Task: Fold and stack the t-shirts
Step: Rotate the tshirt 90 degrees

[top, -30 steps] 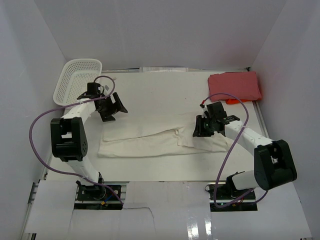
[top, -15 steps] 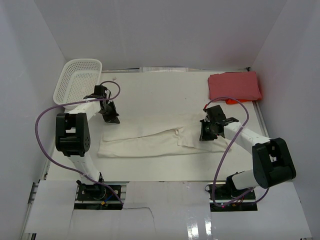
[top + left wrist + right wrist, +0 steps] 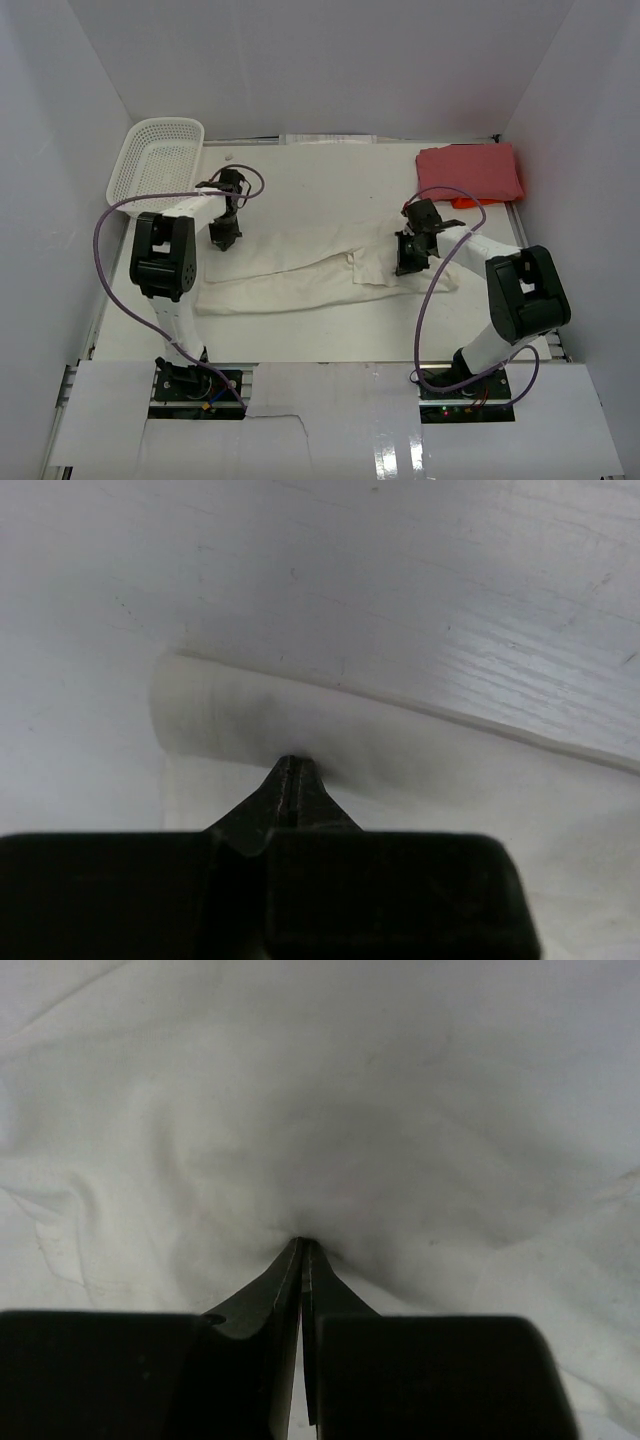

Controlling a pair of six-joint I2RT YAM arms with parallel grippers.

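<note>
The cream-white t-shirt (image 3: 300, 275) lies spread across the middle of the table. My left gripper (image 3: 222, 240) is shut on its far left corner. In the left wrist view the gripper (image 3: 290, 762) pinches the rolled edge of the cloth (image 3: 450, 780). My right gripper (image 3: 406, 262) is shut on the shirt's right part. In the right wrist view the fabric (image 3: 330, 1110) puckers around that gripper (image 3: 302, 1242). The red t-shirt (image 3: 470, 172) lies folded at the back right corner, apart from both grippers.
A white mesh basket (image 3: 168, 122) leans at the back left corner, just behind the left arm. A small orange item (image 3: 462, 203) peeks out under the red shirt's front edge. White walls close in the table on three sides.
Both grippers went from open to shut and moved down to the shirt. The shirt's far edge has shifted toward the back between them.
</note>
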